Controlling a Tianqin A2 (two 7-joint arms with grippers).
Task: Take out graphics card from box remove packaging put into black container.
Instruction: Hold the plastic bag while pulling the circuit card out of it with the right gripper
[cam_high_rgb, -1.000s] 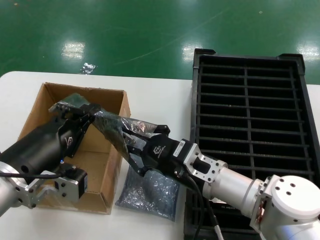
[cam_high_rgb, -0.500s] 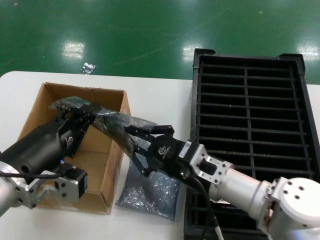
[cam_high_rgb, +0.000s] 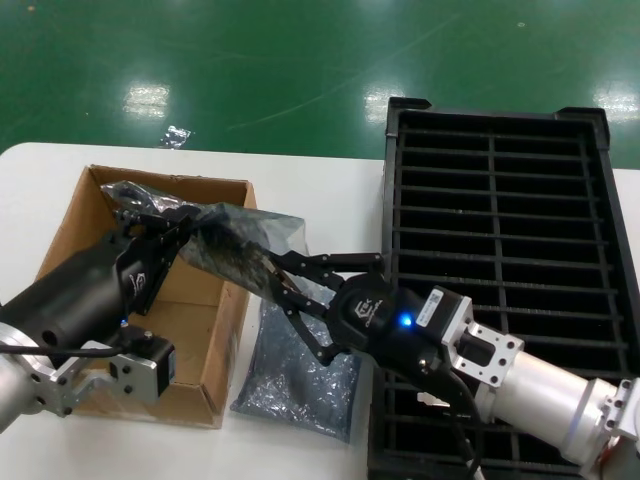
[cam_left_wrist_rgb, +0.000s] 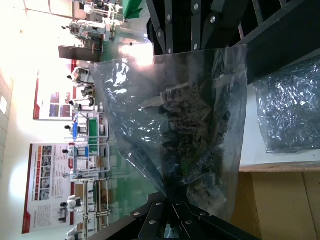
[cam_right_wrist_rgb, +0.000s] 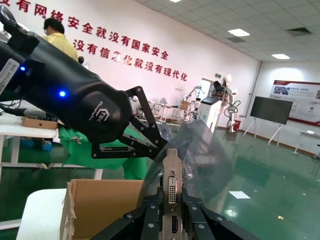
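- Left pincer (cam_high_rgb: 165, 222) is clamping the packaging (cam_high_rgb: 235, 240) above the box (cam_high_rgb: 70, 235) rim.
- Right pincer (cam_high_rgb: 290, 290) is gripping the graphics card (cam_right_wrist_rgb: 171, 185) bracket.
- A second bag (cam_high_rgb: 295, 375) is lying on the desk (cam_high_rgb: 320, 185) beside the black container (cam_high_rgb: 500, 200).

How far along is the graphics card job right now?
Done: the graphics card is out of the box. In hand: left gripper holds the packaging, right gripper clamps the card's bracket, mid-unbagging. Left: finish unbagging, slot it into the black container.
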